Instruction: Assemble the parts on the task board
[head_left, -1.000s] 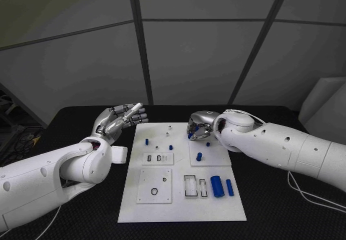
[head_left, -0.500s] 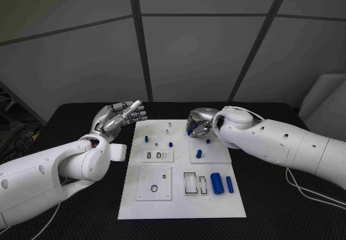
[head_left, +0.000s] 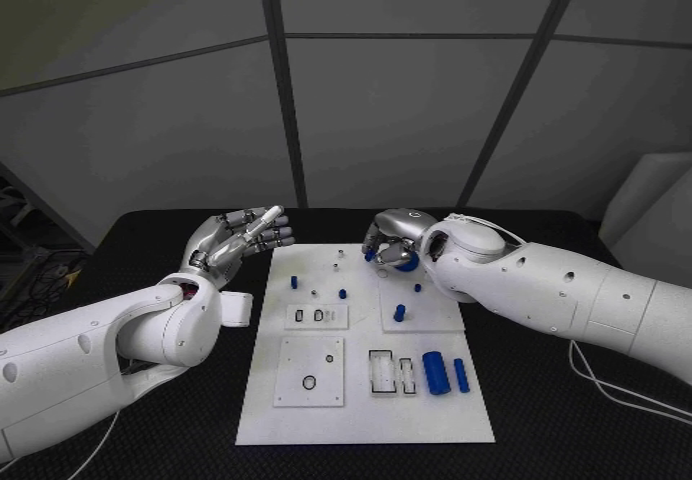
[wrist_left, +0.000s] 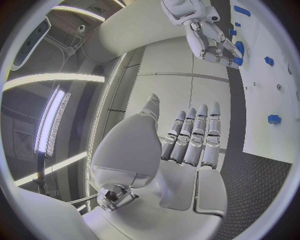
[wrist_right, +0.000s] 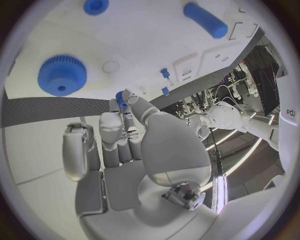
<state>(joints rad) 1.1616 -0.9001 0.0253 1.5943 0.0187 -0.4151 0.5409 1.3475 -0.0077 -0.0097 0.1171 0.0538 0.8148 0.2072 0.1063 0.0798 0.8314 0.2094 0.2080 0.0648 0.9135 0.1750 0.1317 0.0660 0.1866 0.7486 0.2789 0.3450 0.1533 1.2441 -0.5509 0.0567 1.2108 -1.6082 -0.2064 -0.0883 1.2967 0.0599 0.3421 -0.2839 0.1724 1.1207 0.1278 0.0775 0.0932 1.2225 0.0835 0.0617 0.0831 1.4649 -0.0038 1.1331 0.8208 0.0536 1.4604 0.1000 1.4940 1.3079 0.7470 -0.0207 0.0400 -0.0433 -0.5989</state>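
Black tabletop (head_left: 173, 230) with the white board (head_left: 364, 400) in the middle, and the right hand (head_left: 389, 243) sits at the board's far edge, its fingers (wrist_right: 122, 107) pinching a small blue part (wrist_right: 120, 95). In the right wrist view the blue gear (wrist_right: 62, 75) lies flat on the board just beyond those fingertips, so the right hand is much nearer to it. The left hand (head_left: 238, 235) hangs off the board's left side, fingers spread and holding nothing.

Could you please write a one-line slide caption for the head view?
Right hand pinches a small blue part over the white task board's far edge; left hand is raised open beside it.
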